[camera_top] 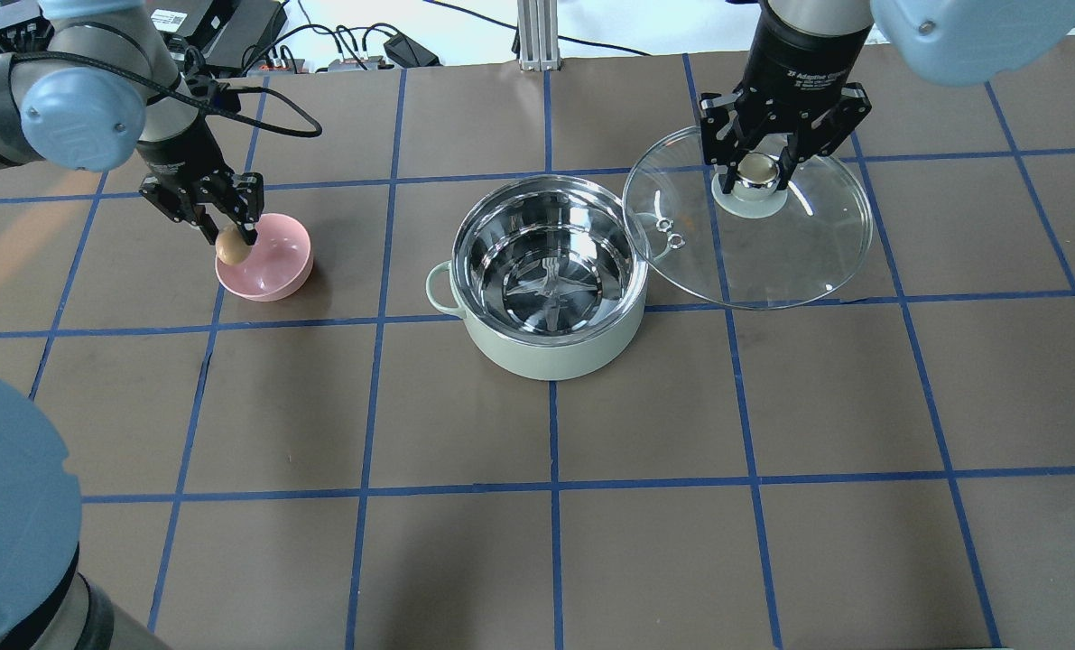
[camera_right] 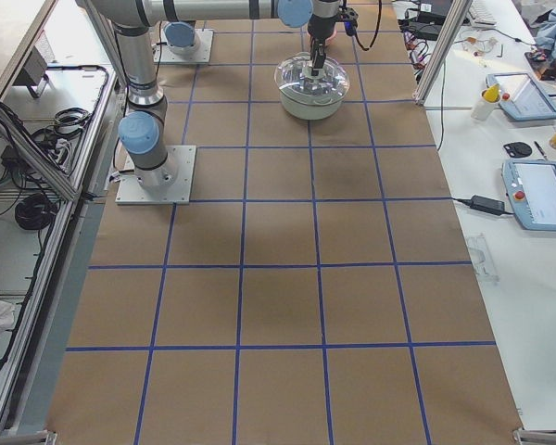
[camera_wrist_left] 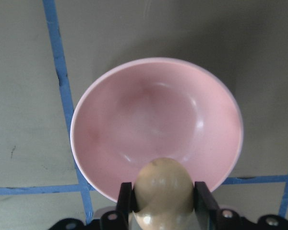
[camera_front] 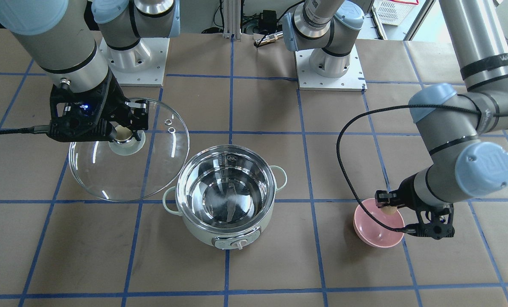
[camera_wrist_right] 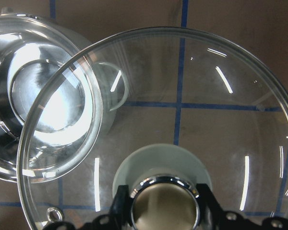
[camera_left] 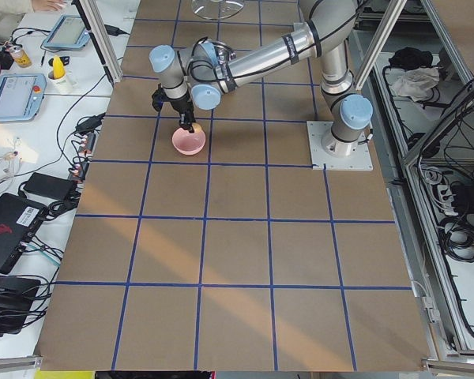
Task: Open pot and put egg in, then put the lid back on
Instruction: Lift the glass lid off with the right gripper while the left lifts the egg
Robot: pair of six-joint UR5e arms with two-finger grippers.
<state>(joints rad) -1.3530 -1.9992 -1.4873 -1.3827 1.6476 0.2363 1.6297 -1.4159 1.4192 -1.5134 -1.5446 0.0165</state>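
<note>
Glossy steel pot [camera_top: 548,280], glass lid [camera_top: 772,253]

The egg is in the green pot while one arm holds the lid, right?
No. The overhead view shows the egg pinched in the left gripper at the pink bowl; the pot is empty. The right gripper does hold the lid.
</note>
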